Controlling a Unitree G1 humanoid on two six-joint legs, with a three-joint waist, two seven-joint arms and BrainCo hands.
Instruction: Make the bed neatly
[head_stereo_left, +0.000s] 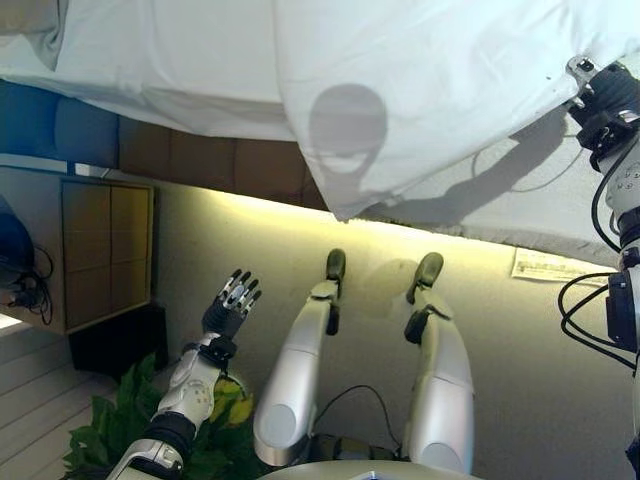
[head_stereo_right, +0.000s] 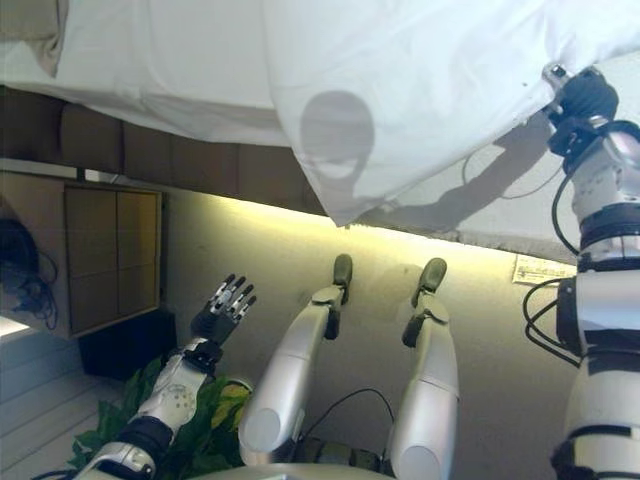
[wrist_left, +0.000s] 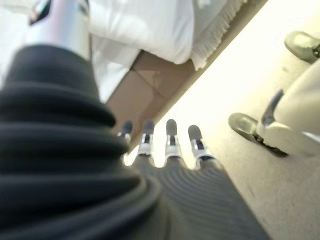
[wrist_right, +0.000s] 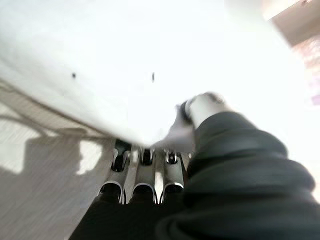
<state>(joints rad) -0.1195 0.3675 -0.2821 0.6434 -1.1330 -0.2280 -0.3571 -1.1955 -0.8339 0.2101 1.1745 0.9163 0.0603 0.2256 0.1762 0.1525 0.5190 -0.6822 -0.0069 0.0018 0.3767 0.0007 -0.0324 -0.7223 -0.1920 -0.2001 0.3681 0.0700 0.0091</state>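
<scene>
A white duvet (head_stereo_left: 400, 90) lies over the bed along the top of the view, and one corner (head_stereo_left: 340, 200) droops past the brown bed base (head_stereo_left: 200, 160) toward the floor. My right hand (head_stereo_left: 598, 100) is raised at the far right, at the duvet's edge. In the right wrist view its fingers (wrist_right: 142, 172) and thumb (wrist_right: 200, 110) are curled on the white cloth (wrist_right: 125, 65). My left hand (head_stereo_left: 230, 305) hangs low at the lower left, over the floor and apart from the bed. Its fingers (wrist_left: 170, 135) are straight and hold nothing.
A wooden cabinet (head_stereo_left: 105, 250) stands at the left by the bed. A green leafy plant (head_stereo_left: 110, 430) sits at the lower left under my left arm. A printed sheet (head_stereo_left: 550, 265) lies on the beige floor near the bed base at right.
</scene>
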